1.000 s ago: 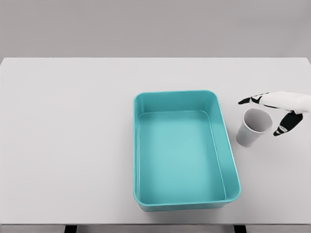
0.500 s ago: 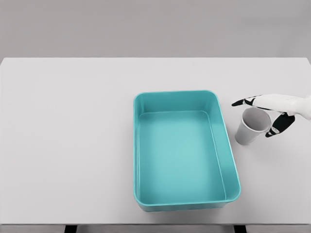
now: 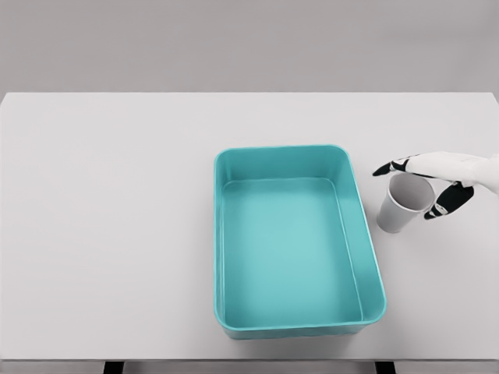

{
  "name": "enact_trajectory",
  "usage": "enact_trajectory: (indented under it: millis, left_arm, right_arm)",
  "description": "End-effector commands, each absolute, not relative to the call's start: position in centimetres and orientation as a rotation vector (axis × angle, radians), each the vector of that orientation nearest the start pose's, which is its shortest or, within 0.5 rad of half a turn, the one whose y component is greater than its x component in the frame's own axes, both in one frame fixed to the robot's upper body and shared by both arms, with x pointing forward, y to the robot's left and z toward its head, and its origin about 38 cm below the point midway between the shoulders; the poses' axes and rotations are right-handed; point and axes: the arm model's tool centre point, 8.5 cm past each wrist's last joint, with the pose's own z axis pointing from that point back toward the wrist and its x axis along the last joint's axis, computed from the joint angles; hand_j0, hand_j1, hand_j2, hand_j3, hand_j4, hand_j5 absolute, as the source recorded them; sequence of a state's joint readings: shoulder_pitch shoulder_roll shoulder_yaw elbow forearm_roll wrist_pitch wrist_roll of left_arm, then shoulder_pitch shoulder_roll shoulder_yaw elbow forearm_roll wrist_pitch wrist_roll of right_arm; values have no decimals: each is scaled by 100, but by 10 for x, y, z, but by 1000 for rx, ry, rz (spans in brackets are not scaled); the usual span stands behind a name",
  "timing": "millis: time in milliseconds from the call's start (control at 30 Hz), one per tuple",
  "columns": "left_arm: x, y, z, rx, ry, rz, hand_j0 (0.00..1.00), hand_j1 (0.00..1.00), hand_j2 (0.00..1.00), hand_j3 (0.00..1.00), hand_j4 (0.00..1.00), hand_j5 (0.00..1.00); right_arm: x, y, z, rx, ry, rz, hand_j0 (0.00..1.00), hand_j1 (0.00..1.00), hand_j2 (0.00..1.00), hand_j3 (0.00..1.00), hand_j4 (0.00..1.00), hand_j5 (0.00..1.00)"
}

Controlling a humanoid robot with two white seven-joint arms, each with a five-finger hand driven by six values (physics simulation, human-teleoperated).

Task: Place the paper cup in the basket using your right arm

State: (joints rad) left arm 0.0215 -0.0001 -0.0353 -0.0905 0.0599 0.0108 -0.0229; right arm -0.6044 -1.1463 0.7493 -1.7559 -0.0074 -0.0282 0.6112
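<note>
One view: head camera, which is all I have to go on.
Cup position: paper cup (image 3: pixel 405 204) stands on the white table (image 3: pixel 109 234), just right of the teal basket (image 3: pixel 366 257), outside it, rim tilted toward the camera.
Cup vs hand: I see the right hand (image 3: pixel 437 175) over the cup's rim, fingers (image 3: pixel 394 166) along the far edge, thumb at the near right edge.
Hand state: fingers spread around the rim; I cannot tell if they touch it.
Arm pose: enters from the right edge, reaching left, roughly level.
</note>
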Motion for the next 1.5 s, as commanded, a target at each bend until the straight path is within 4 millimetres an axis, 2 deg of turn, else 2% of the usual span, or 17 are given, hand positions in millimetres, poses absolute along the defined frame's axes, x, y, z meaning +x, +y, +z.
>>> enact_trajectory:
  millis: [0, 67, 100, 300, 733, 1467]
  left_arm:
    - [16, 269, -263, 60, -59, 21, 100, 100, 100, 100, 100, 100]
    - [16, 269, -263, 60, -59, 21, 100, 100, 100, 100, 100, 100]
    - [16, 269, -263, 60, -59, 21, 100, 100, 100, 100, 100, 100]
    - [16, 269, -263, 60, -59, 21, 100, 100, 100, 100, 100, 100]
    - [16, 269, -263, 60, -59, 21, 100, 100, 100, 100, 100, 100]
    - [16, 269, -263, 60, -59, 21, 100, 100, 100, 100, 100, 100]
  right_arm:
    - [385, -349, 231, -275, -1036, 1741, 76, 76, 76, 76, 76, 76]
    - [385, -349, 232, -278, -1038, 1741, 75, 75, 75, 75, 75, 75]
    - [386, -349, 232, -279, -1037, 1740, 70, 70, 70, 70, 70, 70]
    - [386, -349, 233, -280, -1038, 1740, 65, 65, 65, 65, 65, 65]
    - [387, -362, 258, -344, -1070, 1753, 65, 65, 65, 65, 65, 65]
    - [392, -360, 291, -363, -1181, 1745, 66, 66, 66, 66, 66, 66]
